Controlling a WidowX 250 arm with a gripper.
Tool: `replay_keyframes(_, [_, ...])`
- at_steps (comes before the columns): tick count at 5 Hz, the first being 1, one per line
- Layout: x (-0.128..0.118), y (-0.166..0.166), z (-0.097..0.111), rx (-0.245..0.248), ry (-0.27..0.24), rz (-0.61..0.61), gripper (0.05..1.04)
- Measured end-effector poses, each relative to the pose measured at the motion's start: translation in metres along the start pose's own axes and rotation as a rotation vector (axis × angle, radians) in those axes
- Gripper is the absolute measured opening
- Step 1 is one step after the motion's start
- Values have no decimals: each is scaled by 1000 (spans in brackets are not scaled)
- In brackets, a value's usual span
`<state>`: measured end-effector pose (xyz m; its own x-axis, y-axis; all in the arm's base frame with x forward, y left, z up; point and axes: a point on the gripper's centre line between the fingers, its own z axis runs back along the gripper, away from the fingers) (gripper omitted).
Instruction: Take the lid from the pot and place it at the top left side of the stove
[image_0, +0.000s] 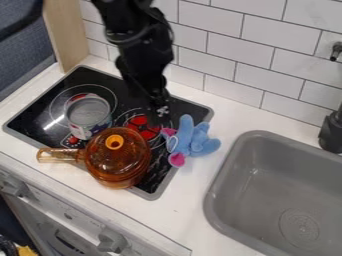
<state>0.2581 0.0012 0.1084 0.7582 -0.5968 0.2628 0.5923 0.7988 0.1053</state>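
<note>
Lifting the lid (128, 149) looks the tricky step. It sits on the amber pot (117, 180), knob (115, 142) up. The knob is small and rounded; an off-centre pinch would probably slip, or tip the lid and drop it back askew. If the lid binds at the rim, the pot may rise with it or skid, its handle (59, 155) swinging out over the front edge of the stove (41, 102).

Second worry: the can (88, 113), standing on the stove's left part, close to the target corner. A lid carried low could knock it, or come down tilted against its rim. Third: the blue toy (196, 140) lies just beside the tool (158, 114), half on the bench (200, 194); a low sideways sweep might snag it.

Pose: arm (139, 42) enters at the view's top edge and drops steeply, tool pointing down over the stove's rear right part, up and right of the knob in view, apart from it. Cannot tell whether the tool is wide or narrow. Lining up calls for a move toward the front left, then down.
</note>
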Motion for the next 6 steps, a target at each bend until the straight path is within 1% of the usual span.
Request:
replay_keyframes(1, [-23, -7, -2, 3, 42, -12, 1001])
replay_keyframes(2, [-48, -7, -12, 33, 104, 30, 1001])
replay_keyframes(3, [-65, -1, -28, 75, 155, 71, 1001])
replay_keyframes(4, [-70, 8, -40, 73, 192, 94, 1001])
replay_keyframes(5, [-69, 18, -47, 71, 194, 119, 1001])
replay_keyframes(6, [-64, 23, -56, 49, 193, 127, 945])
